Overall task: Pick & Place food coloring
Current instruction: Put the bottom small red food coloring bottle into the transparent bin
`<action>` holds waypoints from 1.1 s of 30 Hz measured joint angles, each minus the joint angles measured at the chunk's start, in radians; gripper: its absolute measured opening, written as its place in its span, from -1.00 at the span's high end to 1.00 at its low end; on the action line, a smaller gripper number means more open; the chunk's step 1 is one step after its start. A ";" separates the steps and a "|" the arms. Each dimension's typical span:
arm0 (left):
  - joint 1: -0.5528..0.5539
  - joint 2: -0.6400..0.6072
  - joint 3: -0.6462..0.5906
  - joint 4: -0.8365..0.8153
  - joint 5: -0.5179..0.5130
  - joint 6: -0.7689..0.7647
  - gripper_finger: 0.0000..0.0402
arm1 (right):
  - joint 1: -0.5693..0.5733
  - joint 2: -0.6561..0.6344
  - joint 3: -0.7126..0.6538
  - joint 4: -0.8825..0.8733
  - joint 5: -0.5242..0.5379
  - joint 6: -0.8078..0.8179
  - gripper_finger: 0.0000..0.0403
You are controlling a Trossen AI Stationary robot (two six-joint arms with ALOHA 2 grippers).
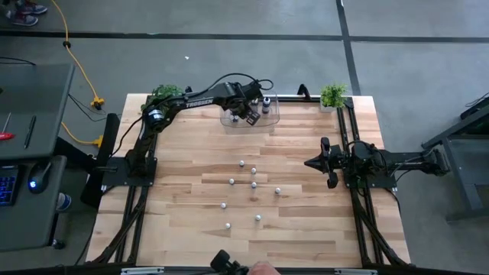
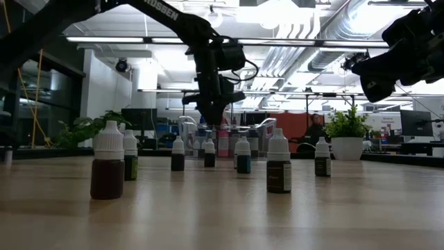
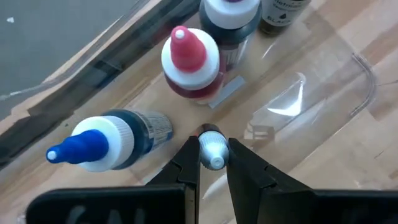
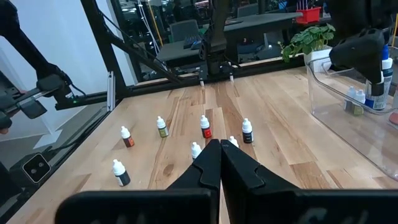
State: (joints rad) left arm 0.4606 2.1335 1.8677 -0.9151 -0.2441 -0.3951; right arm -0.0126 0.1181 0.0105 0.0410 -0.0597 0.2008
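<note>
Left gripper [image 3: 212,163] over clear plastic bin [image 3: 348,74], pinching small whitish-capped food-coloring bottle [image 3: 211,148] upright, long axis pointing down toward bin floor beside blue-capped bottle [image 3: 102,142]; right gripper [image 4: 219,163] pressed together, well apart.

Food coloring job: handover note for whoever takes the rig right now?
Left hand: shut on a small bottle, held over the clear bin at the table's far edge.
Right hand: shut, empty, waiting at the table's right side.
Done: a blue-capped bottle, a red-tipped one and two more larger bottles sit in the bin.
Left: release the held bottle, then fetch the small bottles standing mid-table, eight by the high view.
</note>
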 joint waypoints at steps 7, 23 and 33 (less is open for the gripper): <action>-0.001 0.042 -0.001 0.007 0.042 -0.026 0.79 | 0.000 0.000 0.000 0.000 0.000 0.000 1.00; 0.011 0.059 -0.002 -0.004 0.019 -0.070 0.79 | 0.000 0.000 0.000 0.000 0.000 0.000 1.00; 0.011 0.059 -0.002 -0.003 0.020 -0.084 0.79 | 0.000 0.000 0.000 0.000 0.000 0.000 1.00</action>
State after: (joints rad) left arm 0.4717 2.1921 1.8660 -0.9186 -0.2240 -0.4789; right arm -0.0124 0.1181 0.0105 0.0410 -0.0597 0.2008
